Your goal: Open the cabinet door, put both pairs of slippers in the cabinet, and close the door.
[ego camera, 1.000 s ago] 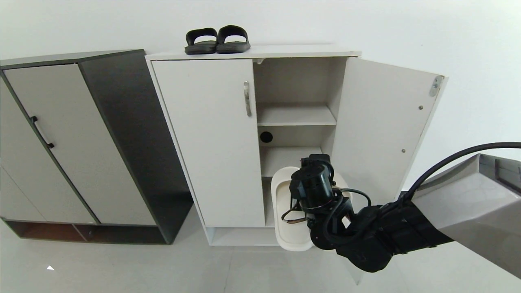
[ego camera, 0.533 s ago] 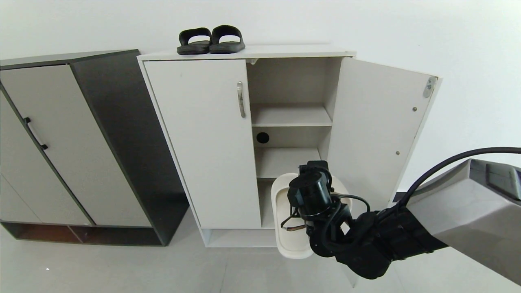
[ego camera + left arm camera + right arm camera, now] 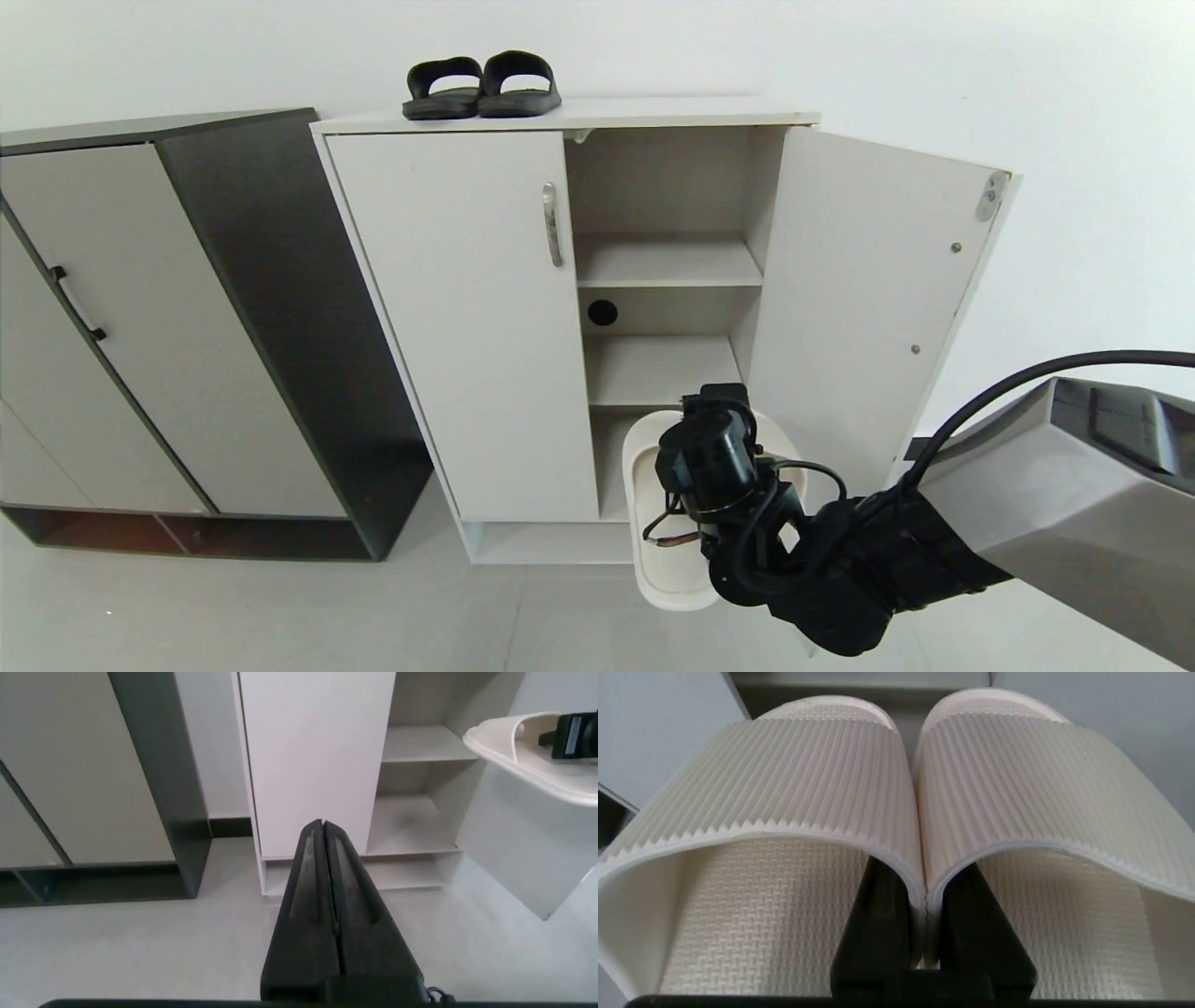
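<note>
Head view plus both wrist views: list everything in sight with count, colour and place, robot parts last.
White two-door wooden cabinet: one, white, centre; left door shut, right door swung open, shelves inside.
Silver bar handle: one, silver, on the shut left door.
Black rubber slide slippers: one pair, black, side by side on that cabinet's top, left end.
Cream ribbed slide slippers: one pair, cream, clamped together before the open lower compartment.
Grey cabinet with dark side panels: one, left of the white one, door shut.
Left gripper: one, black, shut, low, facing the cabinet base.
Right gripper: one, black, shut on the cream pair.
</note>
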